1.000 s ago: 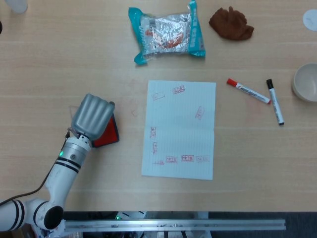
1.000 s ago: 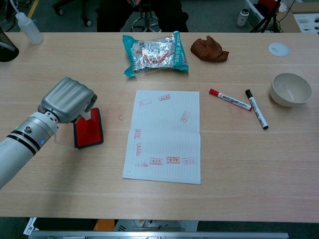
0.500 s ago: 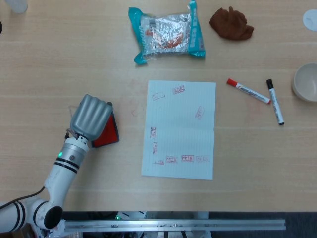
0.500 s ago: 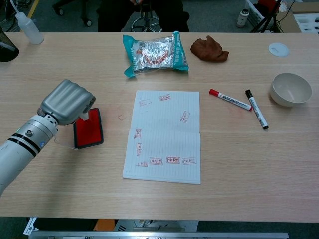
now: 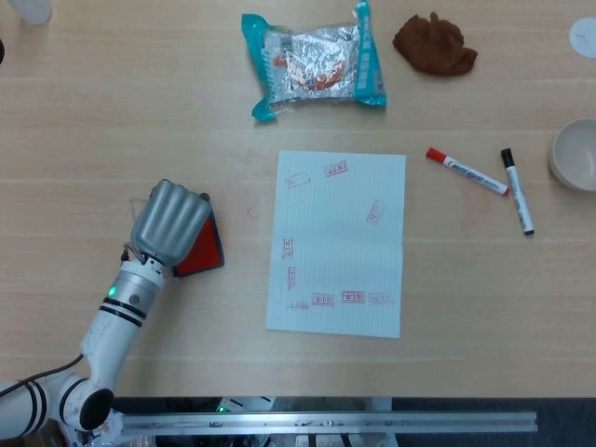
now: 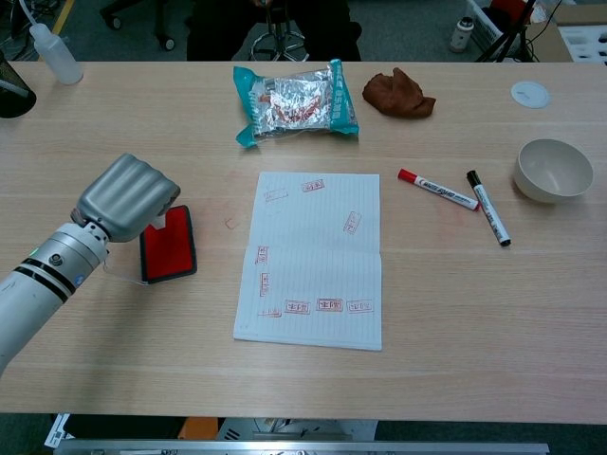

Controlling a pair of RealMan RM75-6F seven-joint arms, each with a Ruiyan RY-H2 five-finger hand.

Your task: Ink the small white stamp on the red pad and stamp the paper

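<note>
Red pad [image 6: 169,245] left of paper [image 6: 313,258] on desk [image 6: 455,303]; left robot hand [image 6: 126,198] above pad, fingers curled, small white stamp [image 6: 157,222] pinched beneath.

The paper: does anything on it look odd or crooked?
Yes. The red stamp marks on the paper are uneven: the three along the bottom sit level in a row, but the one at right centre is tilted and the two on the left edge stand turned on end. Some prints look faint.
</note>
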